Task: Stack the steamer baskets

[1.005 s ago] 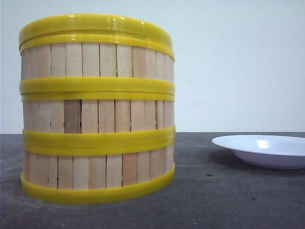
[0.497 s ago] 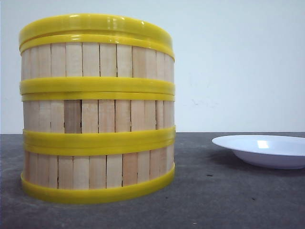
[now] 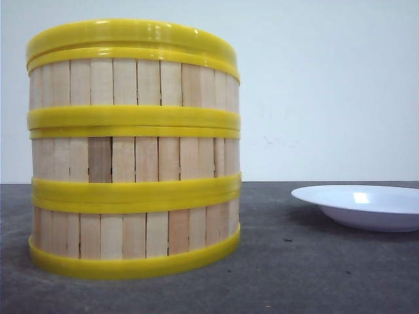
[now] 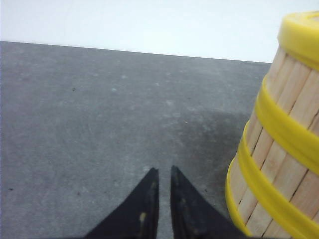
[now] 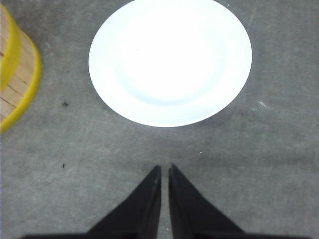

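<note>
Front view: the three steamer baskets (image 3: 133, 150) stand stacked one on another in the left half of the frame, on the dark grey table (image 3: 294, 275). Their yellow rims meet in two double bands, and a further yellow rim caps the top. A white plate (image 3: 363, 206) sits at the right edge, well apart from the stack. Neither arm shows here.

Left wrist view: the left gripper (image 4: 163, 172) has its black fingers drawn together, only a thin slit between the tips, and nothing between them. It hangs over bare table, with the stack's slatted wall filling the lower right of the frame, near but not touching.

Right wrist view: the right gripper (image 5: 164, 168) is likewise closed and empty, over the table just short of the plate's near rim. The stack's bottom rim shows at the left edge.
</note>
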